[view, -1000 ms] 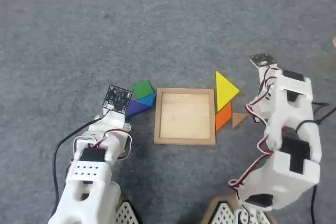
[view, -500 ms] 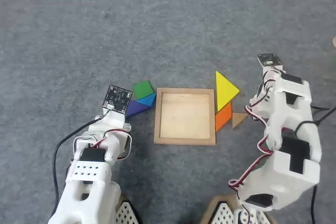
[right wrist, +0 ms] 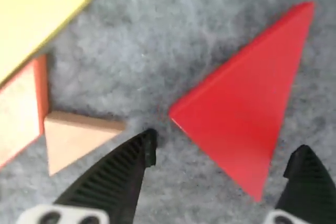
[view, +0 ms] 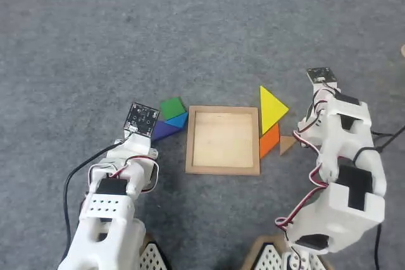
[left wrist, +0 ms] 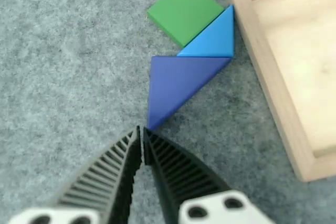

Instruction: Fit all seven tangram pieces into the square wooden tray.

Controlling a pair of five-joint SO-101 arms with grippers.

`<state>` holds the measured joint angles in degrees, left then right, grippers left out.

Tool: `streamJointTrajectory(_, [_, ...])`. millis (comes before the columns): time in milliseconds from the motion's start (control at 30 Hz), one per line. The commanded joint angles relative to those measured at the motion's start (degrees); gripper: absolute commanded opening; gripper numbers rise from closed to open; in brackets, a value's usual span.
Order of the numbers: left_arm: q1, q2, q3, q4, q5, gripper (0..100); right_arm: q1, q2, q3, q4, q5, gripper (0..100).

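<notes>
The square wooden tray [view: 191, 137] lies mid-table with nothing inside. To its left sit a green square [view: 171, 107], a light blue triangle [view: 178, 119] and a dark blue triangle [view: 163, 131]. A yellow triangle [view: 271, 109], an orange piece [view: 268, 140] and a small tan triangle [view: 288, 143] lie to its right. My left gripper [left wrist: 140, 139] is shut, its tips just short of the dark blue triangle [left wrist: 176, 83]. My right gripper [right wrist: 227, 156] is open, straddling a red triangle [right wrist: 249, 99] beside the tan triangle [right wrist: 71, 136]. The right arm hides the red triangle from above.
Grey felt covers the table [view: 95, 49]. Wide free room lies behind the tray and to the far left. The tray wall [left wrist: 268, 72] stands close beside the blue pieces. Both arm bases [view: 107, 219] occupy the front edge.
The right arm's wrist has shifted slightly, first back and to the right, then a little left. The left arm and all pieces have stayed put.
</notes>
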<state>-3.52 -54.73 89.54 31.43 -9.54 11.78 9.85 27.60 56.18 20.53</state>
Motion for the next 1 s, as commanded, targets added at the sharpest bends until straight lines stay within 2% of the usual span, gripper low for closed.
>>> streamJointTrajectory(0, [0.0,0.1,-2.4,-0.9,0.1,1,-1.0,-0.7,-2.2,-1.4,-4.0,38.7])
streamJointTrajectory(433, [0.0,0.1,-2.4,-0.9,0.1,1,-1.1,-0.7,-6.1,-1.1,-15.1,38.7])
streamJointTrajectory(767, [0.0,0.1,-2.4,-0.9,0.1,1,-2.6,-0.4,-5.6,-1.6,-16.9,38.7])
streamJointTrajectory(967, [0.0,0.1,-2.4,-0.9,0.1,1,-2.2,5.3,-8.7,-2.2,-16.9,38.7])
